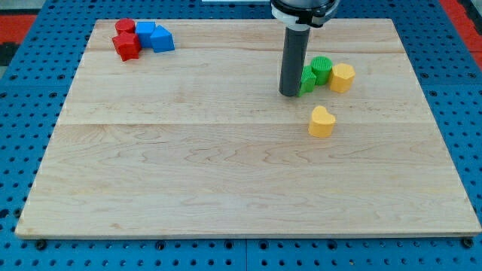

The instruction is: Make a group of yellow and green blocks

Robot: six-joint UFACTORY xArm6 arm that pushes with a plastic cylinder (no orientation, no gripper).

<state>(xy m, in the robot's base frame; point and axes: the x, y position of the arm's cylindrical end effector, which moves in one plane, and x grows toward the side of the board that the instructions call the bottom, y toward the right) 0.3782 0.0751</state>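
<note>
My tip (290,93) rests on the board right of centre near the view's top, touching the left side of a green block (308,80) whose shape is partly hidden by the rod. A green cylinder (321,69) sits just right of it, and a yellow hexagonal block (342,77) touches the cylinder's right side. A yellow heart-shaped block (321,122) lies apart, a little below and right of my tip.
Two red blocks (126,40) and two blue blocks (155,36) sit clustered in the top left corner of the wooden board (226,173). Blue pegboard surrounds the board.
</note>
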